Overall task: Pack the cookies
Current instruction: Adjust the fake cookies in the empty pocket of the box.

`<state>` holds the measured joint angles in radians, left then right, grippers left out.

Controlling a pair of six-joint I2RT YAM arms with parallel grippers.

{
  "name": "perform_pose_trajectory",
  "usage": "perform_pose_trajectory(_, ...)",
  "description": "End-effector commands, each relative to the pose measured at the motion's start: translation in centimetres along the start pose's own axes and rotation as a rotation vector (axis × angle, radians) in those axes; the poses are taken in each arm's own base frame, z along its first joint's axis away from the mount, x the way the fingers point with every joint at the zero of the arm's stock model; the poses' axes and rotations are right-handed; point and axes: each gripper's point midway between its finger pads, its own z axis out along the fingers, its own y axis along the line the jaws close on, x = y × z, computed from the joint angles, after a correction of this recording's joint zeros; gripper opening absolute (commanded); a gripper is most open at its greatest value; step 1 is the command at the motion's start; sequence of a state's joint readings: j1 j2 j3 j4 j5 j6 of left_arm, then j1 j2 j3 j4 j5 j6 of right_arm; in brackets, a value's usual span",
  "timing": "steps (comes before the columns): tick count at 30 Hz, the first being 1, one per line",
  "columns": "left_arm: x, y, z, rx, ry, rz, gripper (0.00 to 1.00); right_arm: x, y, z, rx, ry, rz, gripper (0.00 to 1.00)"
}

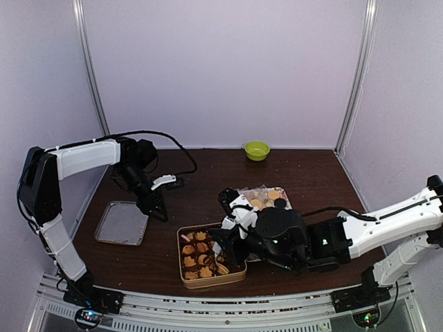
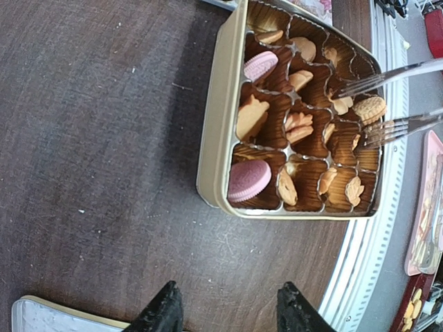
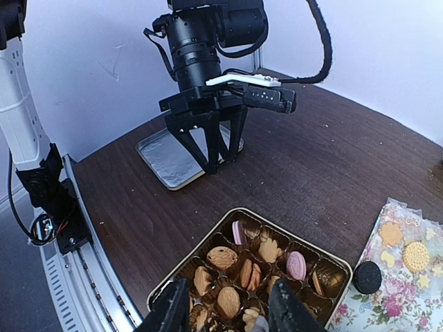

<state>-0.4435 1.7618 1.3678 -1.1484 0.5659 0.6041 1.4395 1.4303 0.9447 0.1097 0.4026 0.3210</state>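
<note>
Pale lilac walls close in a dark wooden table (image 1: 311, 180), with a small green bowl (image 1: 257, 150) at its far edge. At the near middle sits a square gold tin (image 1: 208, 280), divided into brown pleated paper cups. The cookies (image 1: 197, 252) fill most of those cups. They are mainly golden-tan rounds and moulded shapes, with two pink sandwich biscuits (image 2: 249, 180) among them.

Just right of the tin and a little farther back lies a floral paper (image 3: 387, 290) with more loose cookies (image 3: 415, 256) on it. A dark round sandwich cookie (image 3: 367, 277) rests at its edge, just beside the tin's corner. Well to the left of the tin, a shallow silver tray (image 1: 122, 223) lies flat on the table.

The left gripper (image 3: 221, 166) points down at a slant between the tray and the tin. It is just off the tray's right edge, and its jaws stand moderately apart with only bare table between them.

The right gripper (image 3: 228, 315) hangs over the right half of the tin with its black fingers clearly apart. In the left wrist view, two metal fork-like prongs (image 2: 394, 128) reach over the tin from that side. A ridged tan cookie (image 2: 370, 108) lies between them at the rim of a cup. I cannot tell whether the prongs pinch it or stand clear of it.
</note>
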Motion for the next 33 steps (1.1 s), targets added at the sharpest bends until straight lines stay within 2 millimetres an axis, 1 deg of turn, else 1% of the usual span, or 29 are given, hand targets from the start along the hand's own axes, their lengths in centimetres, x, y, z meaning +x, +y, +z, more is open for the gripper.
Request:
perform_pose_trajectory(1, -0.5, -0.2, 0.3, 0.024, -0.021, 0.008, 0.49, -2.6, -0.6, -1.6, -0.005, -0.097, 0.047, 0.35)
perform_pose_trajectory(6, -0.5, -0.3, 0.6, 0.034, -0.018, 0.004, 0.48, -3.9, -0.9, -2.5, -0.001, -0.126, 0.04, 0.26)
perform_pose_trajectory(9, -0.7, -0.3, 0.7, 0.035, -0.02, 0.008, 0.48, -4.9, -1.0, -3.0, 0.0, -0.144, 0.035, 0.26)
perform_pose_trajectory(12, -0.8, -0.3, 0.8, 0.039, -0.023, 0.007, 0.48, -5.3, -1.2, -3.4, -0.001, -0.148, 0.033, 0.26)
perform_pose_trajectory(18, -0.7, -0.2, 0.9, 0.034, -0.016, 0.007, 0.48, -4.1, -1.0, -3.7, -0.031, -0.112, 0.041, 0.26)
perform_pose_trajectory(21, -0.7, -0.2, 0.8, 0.03, -0.016, 0.015, 0.48, -3.4, -0.8, -3.6, -0.045, -0.089, 0.046, 0.32)
perform_pose_trajectory(23, -0.7, -0.2, 0.8, 0.029, -0.015, 0.014, 0.48, -3.0, -0.7, -3.5, -0.054, -0.077, 0.049, 0.32)
perform_pose_trajectory(33, -0.6, 0.0, 0.7, 0.014, -0.008, 0.018, 0.48, -2.1, -0.6, -3.0, -0.057, -0.053, 0.039, 0.3)
